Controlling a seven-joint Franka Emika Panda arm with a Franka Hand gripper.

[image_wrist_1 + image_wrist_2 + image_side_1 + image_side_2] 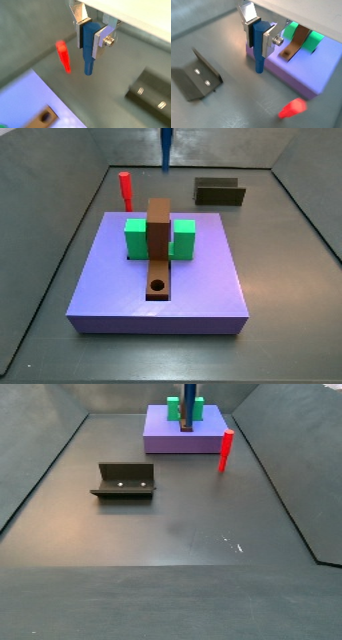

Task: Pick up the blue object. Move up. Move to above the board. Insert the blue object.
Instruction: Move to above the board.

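Observation:
My gripper [92, 35] is shut on the blue object [88, 62], a thin blue peg that hangs upright from the jaws, lifted off the floor. Both wrist views show it, the gripper [261, 37] clamping the blue object's [259, 60] upper part. In a side view only the peg's lower end [166, 148] shows at the top edge; the gripper is out of frame. The board [159, 253], a brown plank with a round hole [158, 286], lies on the lavender slab [201, 288]. The peg hangs beside the slab's [304, 75] far edge, short of the board [294, 49].
A red peg [124, 190] stands upright on the floor beside the slab and also shows in the wrist views [63, 56]. A green block [135, 238] straddles the board. The fixture [218, 193] stands on the floor behind the slab [124, 480]. Grey walls ring the floor.

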